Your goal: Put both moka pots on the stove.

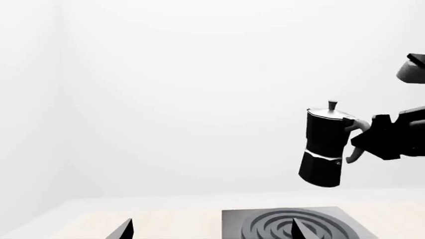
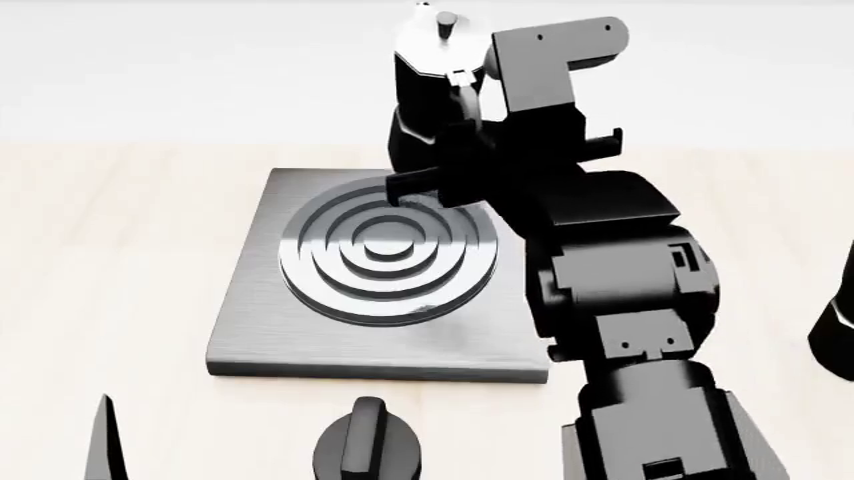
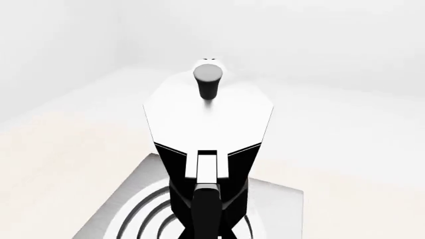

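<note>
Hanging in the air, one moka pot [image 1: 325, 148] is held by its curved handle in the right gripper [image 1: 362, 142], whose jaws are clamped on that handle. The pot sits just ahead of the jaws, tilted slightly, clear of every surface, with its silver lid and small knob uppermost. Below the jaws lies the stove [image 2: 267, 330], a flat dark-grey plate on the pale tabletop [image 2: 107, 240]; from the head view the pot hovers over the plate's far edge, beyond the raised ring burner [image 2: 387, 252]. The right arm's bulky black links [image 2: 627, 280] stretch across the stove's far right corner and hide part of it.

Well to the outer side of the right jaws, at the picture's edge, a dark shape [image 2: 838, 340] stands on the tabletop; it may be the second moka pot, though too little of it shows to be sure. Nearer the robot than the stove sits a low round black knob [image 2: 367, 445] with a ridge.

Only two dark fingertips of the left gripper [image 1: 212, 229] show, set wide apart with nothing between them, the stove just beyond them. No writing or labels can be read anywhere.
</note>
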Controlling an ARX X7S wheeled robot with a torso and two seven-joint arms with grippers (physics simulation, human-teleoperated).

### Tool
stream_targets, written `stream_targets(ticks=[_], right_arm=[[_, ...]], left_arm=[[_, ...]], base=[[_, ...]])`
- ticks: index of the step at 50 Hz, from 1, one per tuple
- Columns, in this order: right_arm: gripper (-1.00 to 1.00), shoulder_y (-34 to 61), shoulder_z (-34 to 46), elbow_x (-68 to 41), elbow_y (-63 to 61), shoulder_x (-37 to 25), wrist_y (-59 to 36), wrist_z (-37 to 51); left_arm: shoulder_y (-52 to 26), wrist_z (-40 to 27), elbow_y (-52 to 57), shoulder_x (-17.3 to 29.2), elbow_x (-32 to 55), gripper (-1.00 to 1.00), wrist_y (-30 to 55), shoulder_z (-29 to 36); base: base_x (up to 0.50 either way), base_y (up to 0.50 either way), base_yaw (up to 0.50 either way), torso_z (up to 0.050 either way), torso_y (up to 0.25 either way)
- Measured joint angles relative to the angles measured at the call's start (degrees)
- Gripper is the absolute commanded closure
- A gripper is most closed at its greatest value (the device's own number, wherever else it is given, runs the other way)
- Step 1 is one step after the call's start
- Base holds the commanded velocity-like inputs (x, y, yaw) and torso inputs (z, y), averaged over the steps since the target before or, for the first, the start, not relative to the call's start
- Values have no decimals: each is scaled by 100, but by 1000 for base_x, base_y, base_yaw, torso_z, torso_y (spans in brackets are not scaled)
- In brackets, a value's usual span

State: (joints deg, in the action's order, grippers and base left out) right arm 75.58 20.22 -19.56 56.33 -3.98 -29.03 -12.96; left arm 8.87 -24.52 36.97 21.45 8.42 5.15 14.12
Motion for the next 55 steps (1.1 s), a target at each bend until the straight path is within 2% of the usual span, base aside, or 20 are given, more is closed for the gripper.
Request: stream_targets(ticks=[5, 13, 26, 33, 46, 55], right_arm=[[100, 293, 627, -699, 577, 155, 185, -9], [100, 589, 2082, -2299, 1093, 288, 563, 107], [100, 806, 4659, -4864, 1291, 365, 1163, 462], [100, 878, 5765, -5897, 1224, 378, 1422, 649], [100, 917, 6782, -6799, 1086, 392, 1726, 809], [100, 906, 7014, -6996, 1083, 394, 1800, 841]], left_arm=[[-8, -4, -7, 12, 18, -100, 9, -4], [-10, 7, -25, 32, 95, -100, -21, -31], [-4, 32, -51, 60, 176, -100, -70, -29], [-6, 39, -62, 78, 184, -100, -74, -13], [-9, 36, -86, 103, 203, -100, -83, 4], [-16, 26, -92, 115, 215, -100, -82, 12]], base=[[0, 0, 0, 0, 2], [0, 0, 0, 0, 1], [0, 0, 0, 0, 1], [0, 0, 0, 2, 0], [0, 0, 0, 0, -5], [0, 0, 0, 0, -205]])
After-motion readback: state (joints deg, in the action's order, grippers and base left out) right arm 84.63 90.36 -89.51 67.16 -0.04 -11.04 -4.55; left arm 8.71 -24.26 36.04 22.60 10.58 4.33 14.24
